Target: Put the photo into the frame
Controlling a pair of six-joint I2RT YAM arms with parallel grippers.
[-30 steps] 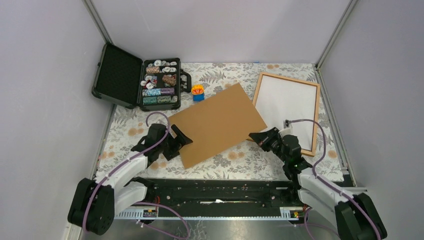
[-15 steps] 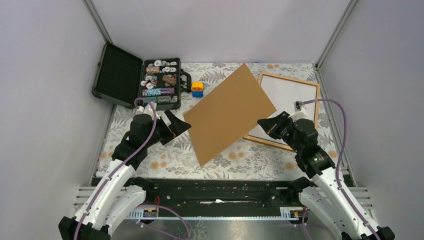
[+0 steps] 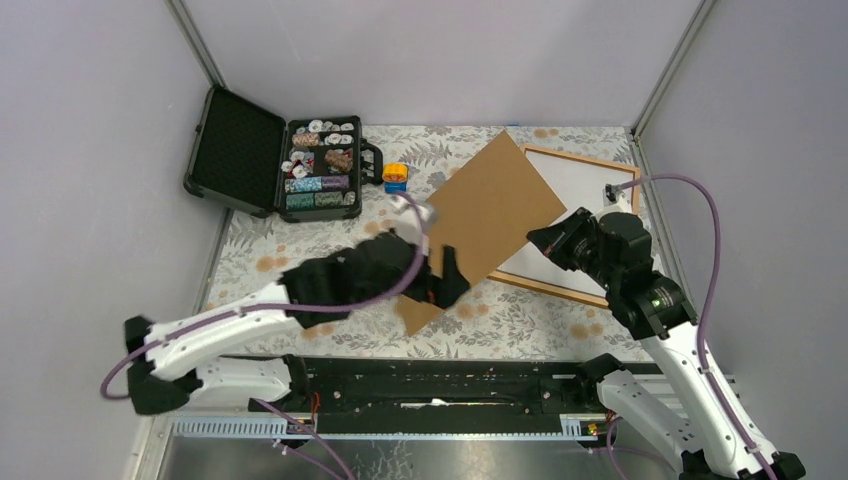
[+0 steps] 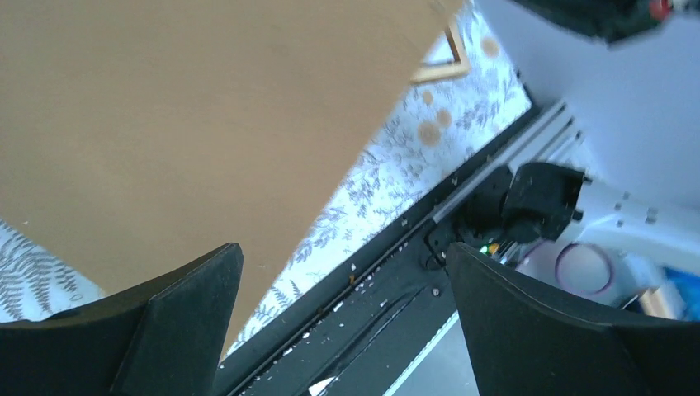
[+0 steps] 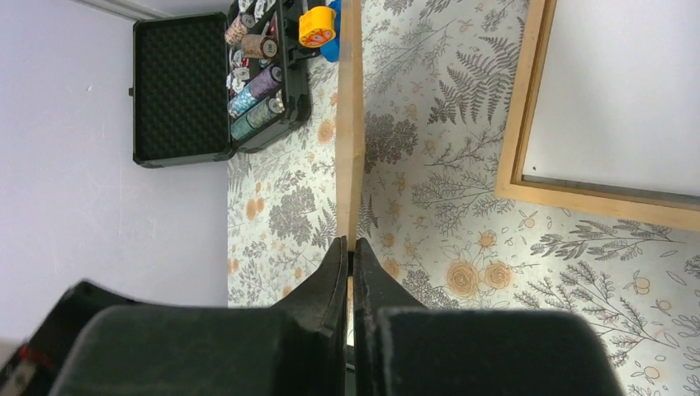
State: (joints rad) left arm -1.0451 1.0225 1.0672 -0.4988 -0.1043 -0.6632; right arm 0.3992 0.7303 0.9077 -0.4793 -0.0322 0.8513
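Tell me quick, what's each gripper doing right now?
Left gripper: open, holding nothing.
Right gripper: closed on the edge of the brown backing board.

The frame (image 5: 594, 205) — thin, light wood — lies flat at far right. The photo (image 5: 627, 91) fills it, white back up.

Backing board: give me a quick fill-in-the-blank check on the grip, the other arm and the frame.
1. The backing board is pinched at its edge by the right gripper, whose jaws are ____.
2. The left gripper holds nothing; its jaws stand ____.
3. The frame lies flat on the table, and the surface inside it is plain ____.

Missing words: shut; open; white.
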